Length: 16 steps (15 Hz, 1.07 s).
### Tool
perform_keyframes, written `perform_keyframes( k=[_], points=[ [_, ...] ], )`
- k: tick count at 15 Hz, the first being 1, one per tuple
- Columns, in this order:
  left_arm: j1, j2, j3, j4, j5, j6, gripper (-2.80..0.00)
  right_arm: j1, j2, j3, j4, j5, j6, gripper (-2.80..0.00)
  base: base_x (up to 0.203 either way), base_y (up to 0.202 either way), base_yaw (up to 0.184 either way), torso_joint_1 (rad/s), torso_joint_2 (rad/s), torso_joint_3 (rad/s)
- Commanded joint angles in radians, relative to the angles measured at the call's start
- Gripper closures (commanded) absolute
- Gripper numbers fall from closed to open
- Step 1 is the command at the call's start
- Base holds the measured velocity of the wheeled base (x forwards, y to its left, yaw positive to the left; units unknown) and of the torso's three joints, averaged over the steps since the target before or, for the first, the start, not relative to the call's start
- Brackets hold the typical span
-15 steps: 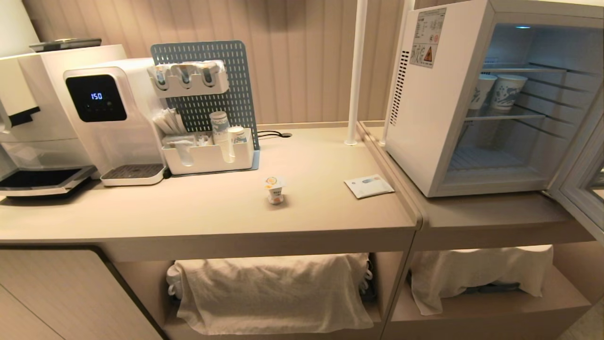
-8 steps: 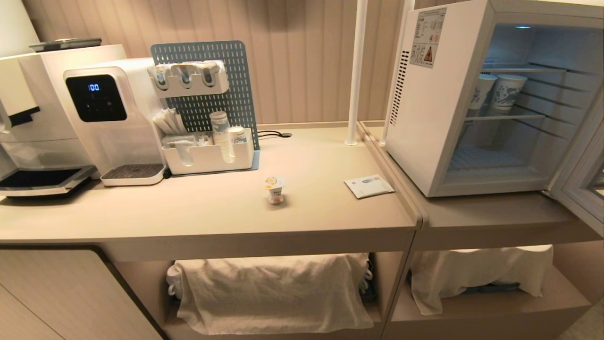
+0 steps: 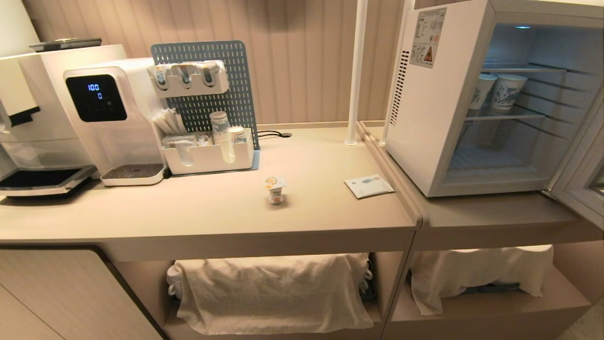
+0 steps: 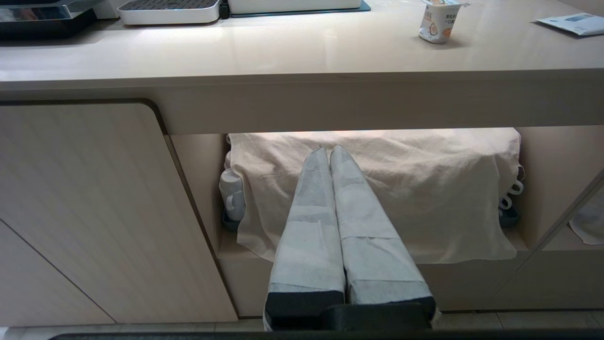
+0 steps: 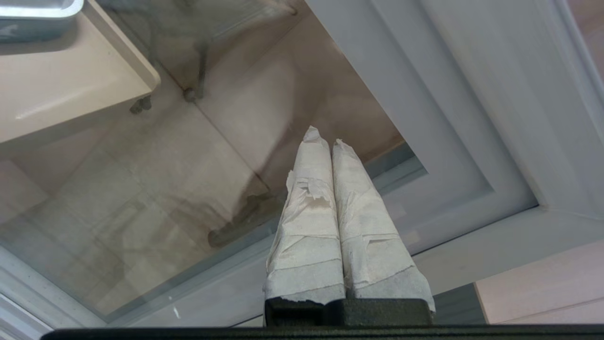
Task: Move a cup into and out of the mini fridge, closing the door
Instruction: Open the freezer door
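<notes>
Head view shows the cup (image 3: 274, 189) standing upright on the counter (image 3: 198, 208), well apart from the mini fridge (image 3: 476, 99) on the lower counter section to its right. A white packet (image 3: 369, 185) lies between them, near the counter's right edge. The door (image 3: 583, 165) stands swung open at the far right, and two paper cups (image 3: 495, 92) sit on the middle wire shelf inside. Neither arm appears there. Right wrist view has the right tool (image 5: 325, 137) with its taped fingers pressed together, empty, close before the door's glass and white frame. Left wrist view has the left tool (image 4: 329, 150) pressed together too, low before a cloth-draped shelf (image 4: 377, 189) under the counter.
</notes>
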Motion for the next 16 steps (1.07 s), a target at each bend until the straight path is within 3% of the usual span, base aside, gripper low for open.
perform_keyframes(
  k=[1, 16],
  points=[
    [0.0, 0.0, 0.0, 0.0, 0.0, 0.0, 0.0, -0.022, 0.059, -0.036, -0.002, -0.002, -0.005, 0.0, 0.0, 0.0, 0.0, 0.0, 0.0, 0.0],
    [0.0, 0.0, 0.0, 0.0, 0.0, 0.0, 0.0, -0.152, 0.355, -0.318, 0.0, 0.004, -0.001, 0.0, 0.0, 0.0, 0.0, 0.0, 0.0, 0.0]
  ],
)
